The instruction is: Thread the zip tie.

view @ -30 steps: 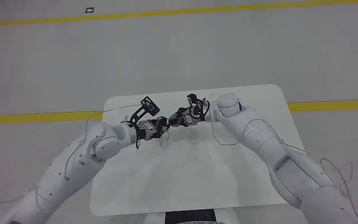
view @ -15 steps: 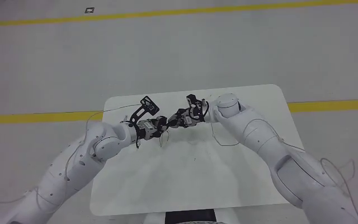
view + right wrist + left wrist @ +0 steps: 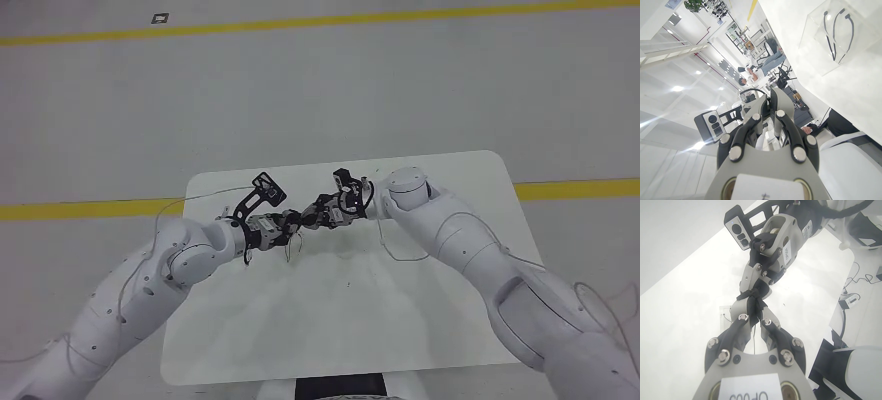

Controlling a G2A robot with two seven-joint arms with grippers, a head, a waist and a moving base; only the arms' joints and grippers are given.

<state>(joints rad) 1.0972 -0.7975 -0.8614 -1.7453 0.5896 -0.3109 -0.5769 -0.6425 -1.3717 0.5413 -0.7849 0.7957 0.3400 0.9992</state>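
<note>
**Item 1. Table**: white top with rounded corners.

**Item 2. Left gripper**: on the arm entering from 8 o'clock in the top view. It is held above the table, toward 10 o'clock from the table's centre. In its own wrist view the two fingers converge almost to touching, with only a slit between the black pads.

**Item 3. Zip tie**: a thin black strand clamped between the left gripper's fingers. It runs from the pinch point back toward the palm. Its forward end is lost in a black bunch where the two grippers meet.

**Item 4. Right gripper**: on the arm entering from 4 o'clock, tip to tip with the left gripper. The left wrist view shows its fingers drawn together at the tips, against the black bunch. Its own wrist view shows the same narrow gap. Whether it actually grips the tie cannot be made out.

**Item 5. Clear box**: transparent, standing on the table just beside the meeting point and partly hidden by a left finger. The right wrist view shows spare ties inside it, black and curved.

**Item 6. Floor**: grey, beyond the table at 12 o'clock, crossed by a yellow line.
</note>
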